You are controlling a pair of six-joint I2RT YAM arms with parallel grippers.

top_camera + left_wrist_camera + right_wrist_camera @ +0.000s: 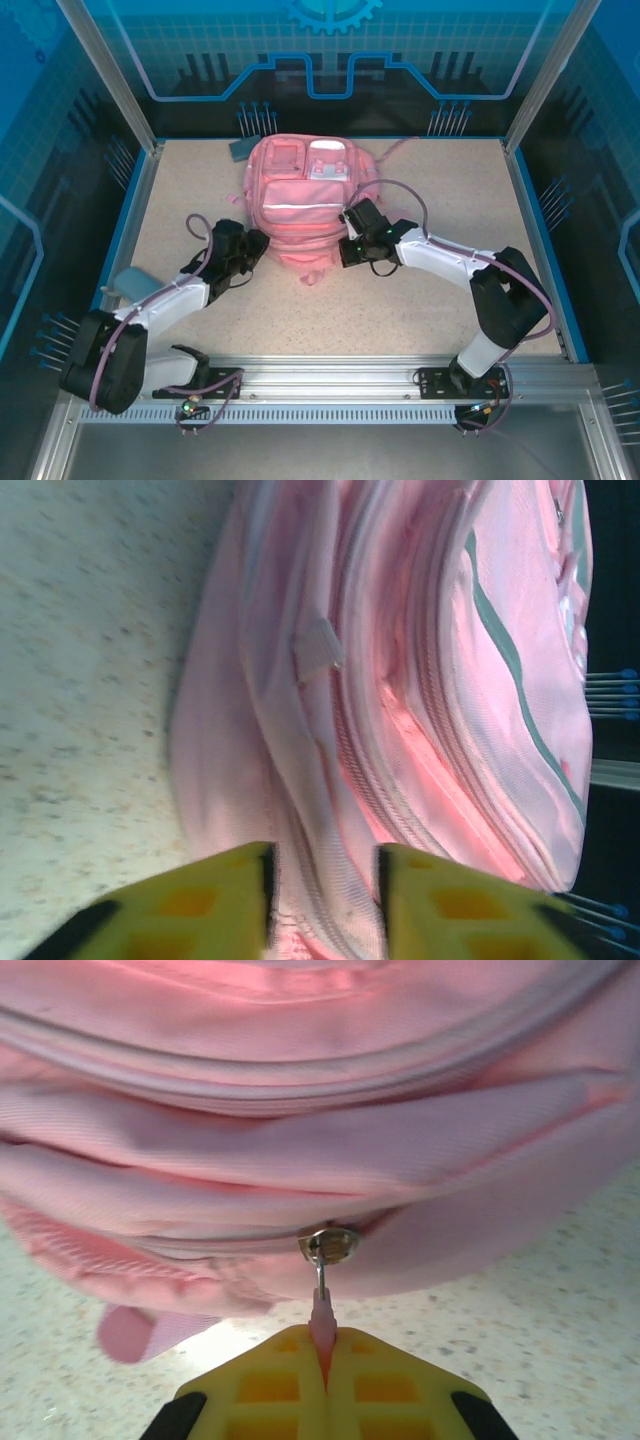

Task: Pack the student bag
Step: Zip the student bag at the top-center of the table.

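Observation:
The student bag (300, 200) is a soft pink backpack lying flat at the back middle of the table, with its lower end toward the arms. My right gripper (345, 245) is at the bag's near right corner. In the right wrist view it (325, 1355) is shut on the pink zipper pull (322, 1312), which hangs from a metal slider (330, 1245) on the bag (300, 1140). My left gripper (262, 243) is at the bag's near left corner. Its yellow fingers (220, 900) stand apart around a fold of the bag's side fabric (320, 780), and the gripper (325, 895) is open.
A small grey-blue object (243, 150) lies by the bag's far left corner. A pale blue item (128, 283) sits at the table's left edge beside the left arm. Blue walls and metal posts fence the speckled table (440, 320); the front half is bare.

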